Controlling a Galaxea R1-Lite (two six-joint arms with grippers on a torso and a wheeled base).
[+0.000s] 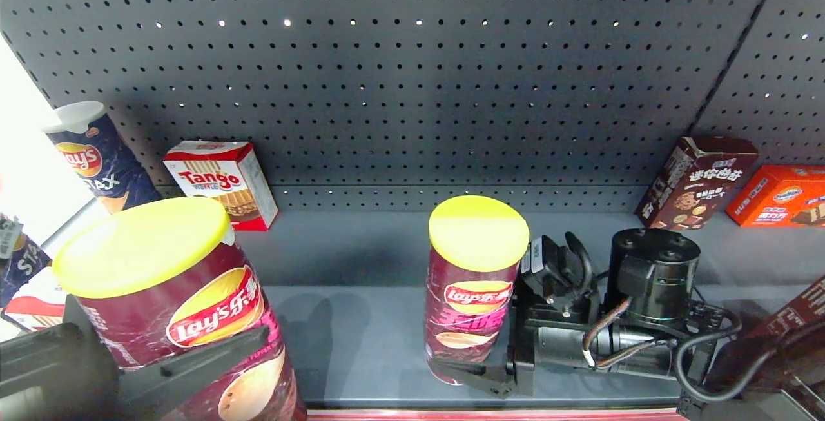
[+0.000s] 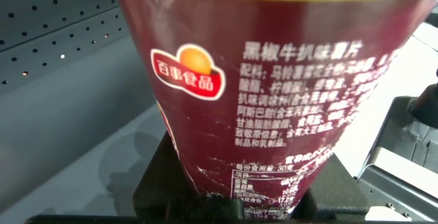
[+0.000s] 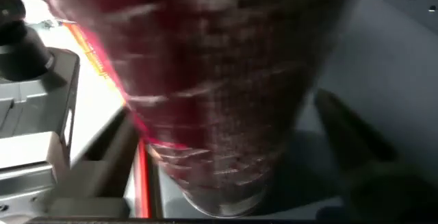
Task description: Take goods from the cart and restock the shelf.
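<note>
Left gripper clamps one crisp can, lower left. The right gripper brackets the second can, lower centre, standing on the shelf (jaws open, not clamping). Cans are probably light, stiff, crushable and slick, so grip mid-body.

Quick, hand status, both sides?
Left hand: closed on the yellow-lidded chip can, held up.
Right hand: at the second can standing on the shelf; open, not gripping.

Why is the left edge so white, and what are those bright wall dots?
Head view: strong light washes out the edge beside the dark blue chip can; light shows through holes in the grey perforated panel. Left wrist view: lit holes.
</note>
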